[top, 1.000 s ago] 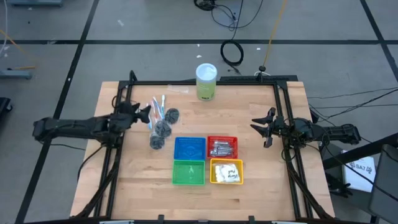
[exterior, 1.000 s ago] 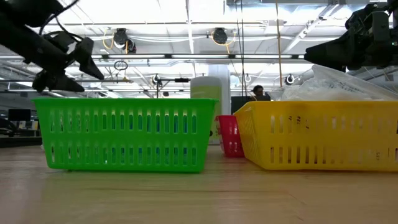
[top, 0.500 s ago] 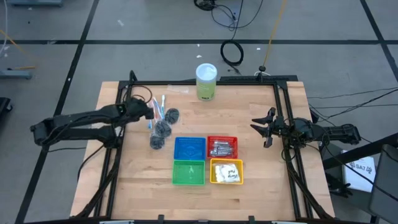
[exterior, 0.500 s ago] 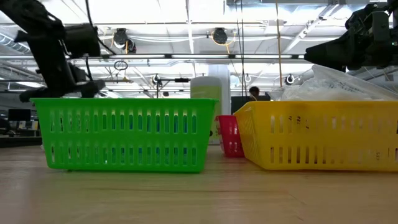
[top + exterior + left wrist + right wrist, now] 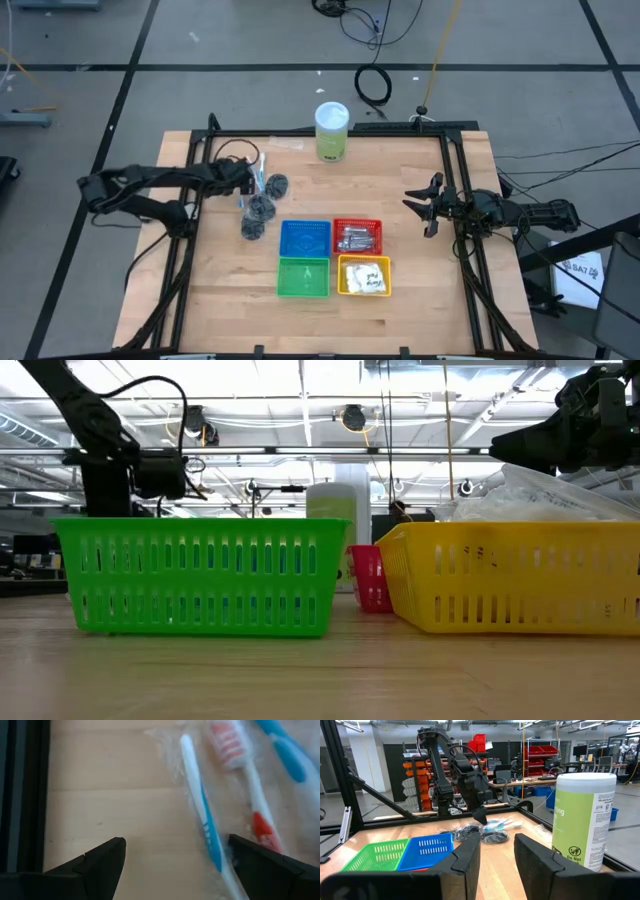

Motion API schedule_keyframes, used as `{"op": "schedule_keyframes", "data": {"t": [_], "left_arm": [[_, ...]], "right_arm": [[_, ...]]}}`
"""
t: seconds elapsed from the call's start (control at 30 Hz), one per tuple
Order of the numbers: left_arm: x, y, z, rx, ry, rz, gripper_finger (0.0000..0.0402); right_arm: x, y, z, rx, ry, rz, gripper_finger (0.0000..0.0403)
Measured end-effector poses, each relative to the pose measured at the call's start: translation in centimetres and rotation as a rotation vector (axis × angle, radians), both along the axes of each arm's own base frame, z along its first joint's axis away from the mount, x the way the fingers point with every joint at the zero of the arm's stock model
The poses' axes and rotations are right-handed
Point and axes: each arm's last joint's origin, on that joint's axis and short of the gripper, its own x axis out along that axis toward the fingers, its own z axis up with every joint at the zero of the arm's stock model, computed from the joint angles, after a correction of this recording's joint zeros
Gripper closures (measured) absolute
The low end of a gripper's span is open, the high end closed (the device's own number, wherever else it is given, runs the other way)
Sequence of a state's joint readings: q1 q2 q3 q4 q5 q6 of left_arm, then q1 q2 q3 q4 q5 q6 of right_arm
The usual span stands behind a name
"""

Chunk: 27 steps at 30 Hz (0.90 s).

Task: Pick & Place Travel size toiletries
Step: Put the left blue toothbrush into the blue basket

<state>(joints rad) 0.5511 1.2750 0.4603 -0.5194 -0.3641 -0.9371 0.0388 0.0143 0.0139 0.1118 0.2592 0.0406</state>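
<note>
Since a second ago the left gripper (image 5: 248,176) has moved over the wrapped sticks (image 5: 258,170), jaws wide and empty (three sticks lie directly beneath it). Three dark puffs (image 5: 260,206) sit just beyond; the right gripper (image 5: 425,205) waits, partly open, holding nothing.

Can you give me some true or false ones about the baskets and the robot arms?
1. The green basket sits right next to the yellow basket. True.
2. The left gripper is holding a toothbrush. False: its fingers are open above the wrapped toothbrushes, gripping nothing.
3. The blue basket is full of sachets. False: the white sachets lie in the yellow basket.
4. The green cylinder stands upright at the table's far edge. True.
5. The right gripper is over the red basket. False: it waits near the table's right edge.
</note>
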Motion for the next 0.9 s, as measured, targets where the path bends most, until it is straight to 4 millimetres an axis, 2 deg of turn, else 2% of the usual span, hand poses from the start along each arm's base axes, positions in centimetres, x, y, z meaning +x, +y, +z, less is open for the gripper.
{"op": "schedule_keyframes", "data": {"t": [0.2, 0.47, 0.9], "left_arm": [[0.2, 0.28, -0.97, -0.017, 0.049, 0.021, 0.0055], [0.21, 0.23, -1.12, -0.038, 0.048, 0.013, 0.0067], [0.3, 0.17, -1.19, -0.059, 0.024, 0.02, 0.0219]], "right_arm": [[0.0, 0.0, 0.0, 0.0, 0.0, 0.0, 0.0291], [0.0, 0.0, 0.0, 0.0, 0.0, 0.0, 0.0291], [0.0, 0.0, 0.0, 0.0, 0.0, 0.0, 0.0291]]}}
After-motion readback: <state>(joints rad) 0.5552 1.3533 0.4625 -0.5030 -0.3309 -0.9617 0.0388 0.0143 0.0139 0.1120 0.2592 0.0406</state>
